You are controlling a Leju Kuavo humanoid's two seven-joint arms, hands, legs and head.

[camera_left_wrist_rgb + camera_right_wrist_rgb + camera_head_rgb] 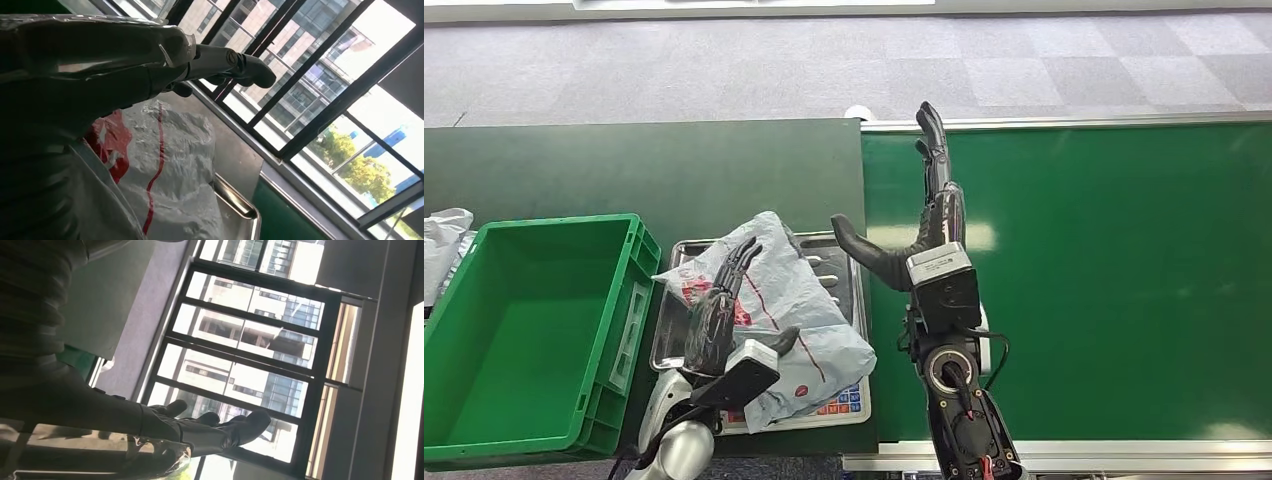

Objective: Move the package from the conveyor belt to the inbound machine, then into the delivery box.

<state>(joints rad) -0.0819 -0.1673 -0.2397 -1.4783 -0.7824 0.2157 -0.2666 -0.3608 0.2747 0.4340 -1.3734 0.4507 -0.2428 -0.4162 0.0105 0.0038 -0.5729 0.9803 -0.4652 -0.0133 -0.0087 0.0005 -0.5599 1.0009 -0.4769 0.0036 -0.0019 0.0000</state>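
The package (796, 295) is a crumpled grey plastic bag with red markings. It lies on the steel tray (836, 252) of the inbound machine, whose keypad shows under its near corner. My left hand (721, 308) hovers above the package's left part, fingers stretched out and thumb spread to the right, not closed around it. The left wrist view shows those straight fingers (220, 61) above the bag (175, 160) and the tray rim (241, 206). My right hand (932, 215) is held up, open and empty, over the left edge of the green conveyor belt (1104, 280). The green delivery box (524, 320) stands left of the tray.
The machine and box sit on a dark green table (624, 165). A white bag (442, 240) lies at the far left edge. Grey carpet runs beyond the table and belt.
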